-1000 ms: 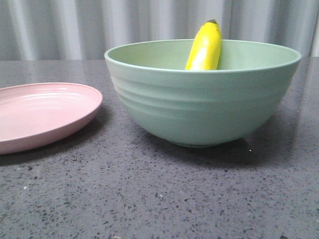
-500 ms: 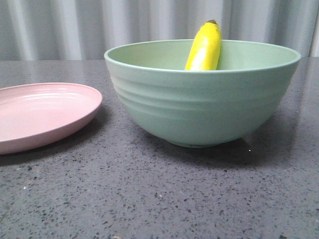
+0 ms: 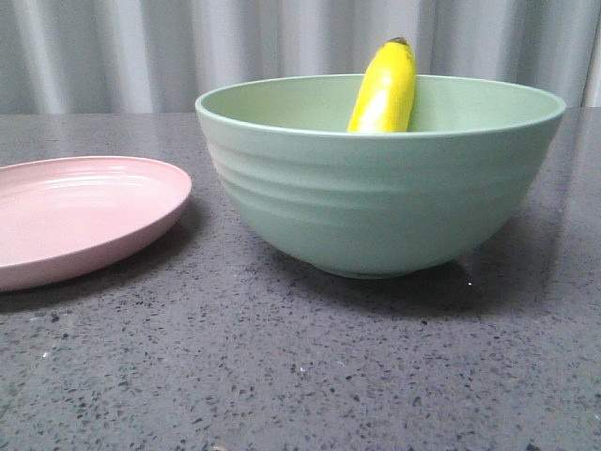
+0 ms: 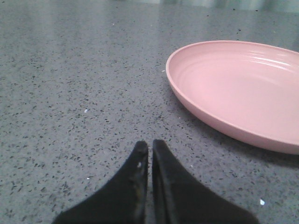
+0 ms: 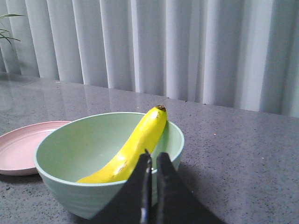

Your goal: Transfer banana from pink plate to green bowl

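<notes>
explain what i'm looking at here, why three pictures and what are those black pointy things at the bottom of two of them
This is a two-armed robot at a dark speckled table. One picture comes from a camera facing forward over the table. The other two come from cameras on the arms' wrists, so the black points are the grippers: the left gripper and the right gripper. Both have their fingers nearly together and hold nothing.

On the table sit a pale pink plate, which has nothing on it, and beside it a large ridged green bowl. A yellow banana lies inside the bowl, leaning on the wall with its dark tip poking above the rim. So the banana is already in the bowl.
</notes>
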